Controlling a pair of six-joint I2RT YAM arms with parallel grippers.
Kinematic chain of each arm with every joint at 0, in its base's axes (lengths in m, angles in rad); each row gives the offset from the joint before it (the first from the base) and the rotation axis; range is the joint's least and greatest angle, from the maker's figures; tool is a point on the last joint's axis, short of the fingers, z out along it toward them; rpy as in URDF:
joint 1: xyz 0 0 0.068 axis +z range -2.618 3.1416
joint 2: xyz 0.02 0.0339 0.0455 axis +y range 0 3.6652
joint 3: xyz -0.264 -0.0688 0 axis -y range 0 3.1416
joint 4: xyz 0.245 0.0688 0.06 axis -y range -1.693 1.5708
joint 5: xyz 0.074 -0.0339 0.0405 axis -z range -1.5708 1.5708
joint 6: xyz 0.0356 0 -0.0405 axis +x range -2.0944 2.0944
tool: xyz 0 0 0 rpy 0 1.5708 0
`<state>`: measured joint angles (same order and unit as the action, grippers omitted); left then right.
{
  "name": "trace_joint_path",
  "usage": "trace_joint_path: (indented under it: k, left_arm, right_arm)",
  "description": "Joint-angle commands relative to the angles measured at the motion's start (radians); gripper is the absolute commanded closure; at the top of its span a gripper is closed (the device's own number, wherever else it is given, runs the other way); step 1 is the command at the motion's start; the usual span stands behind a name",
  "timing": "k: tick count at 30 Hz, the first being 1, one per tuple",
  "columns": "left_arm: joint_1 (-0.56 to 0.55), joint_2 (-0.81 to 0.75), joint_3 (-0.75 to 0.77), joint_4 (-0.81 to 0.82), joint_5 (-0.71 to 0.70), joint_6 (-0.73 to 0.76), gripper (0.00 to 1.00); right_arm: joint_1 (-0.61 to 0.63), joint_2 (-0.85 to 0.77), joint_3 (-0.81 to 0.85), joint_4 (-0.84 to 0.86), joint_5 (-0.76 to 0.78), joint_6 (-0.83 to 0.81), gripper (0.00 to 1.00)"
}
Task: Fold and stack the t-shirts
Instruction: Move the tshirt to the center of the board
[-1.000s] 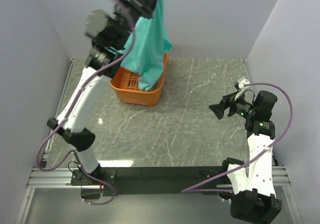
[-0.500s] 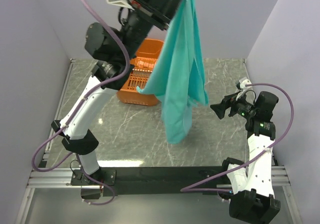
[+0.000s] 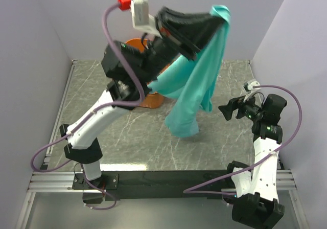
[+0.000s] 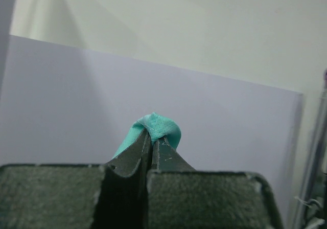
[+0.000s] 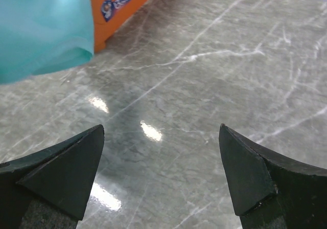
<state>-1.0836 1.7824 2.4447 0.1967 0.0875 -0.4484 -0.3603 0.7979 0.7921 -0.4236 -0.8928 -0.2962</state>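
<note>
While the left claw (image 4: pixel 153 140) pinches the limp, light t-shirt (image 3: pixel 196 88) at upper centre – right claw (image 5: pixel 161 129) spread – its dangling hem looks the likeliest next hold

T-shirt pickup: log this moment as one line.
left end effector: shut on t-shirt, held high | t-shirt: hanging beside basket | right end effector: open, empty

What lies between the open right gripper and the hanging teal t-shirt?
Only bare marble tabletop separates right gripper from t-shirt; right wrist view shows it.
</note>
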Motion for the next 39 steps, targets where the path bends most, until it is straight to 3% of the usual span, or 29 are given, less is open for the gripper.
trace_joint_path:
  k: [1,7,16,28,34,39]
  left_arm:
    - [-0.181,-0.009,0.086,0.049,-0.03,0.219,0.99]
    - [-0.425,-0.029,0.076,0.127,-0.146,0.564,0.99]
    - [-0.42,-0.026,0.007,0.19,-0.36,0.749,0.99]
    - [-0.021,0.0,-0.041,0.076,-0.292,0.329,0.99]
    - [0.068,0.06,-0.027,0.055,-0.192,0.182,0.99]
    - [0.091,0.066,-0.111,0.053,-0.146,0.093,0.99]
  right_arm:
    - [-0.02,0.0,0.019,0.014,0.046,0.009,0.01]
    - [-0.034,-0.003,0.016,0.016,0.032,0.02,0.01]
    - [-0.048,-0.002,0.022,0.002,0.018,0.02,0.01]
    - [-0.068,0.009,0.027,-0.015,-0.008,0.011,0.01]
    - [-0.069,0.021,0.032,-0.024,-0.014,0.003,0.01]
    - [-0.069,0.024,0.03,-0.024,-0.018,0.002,0.01]
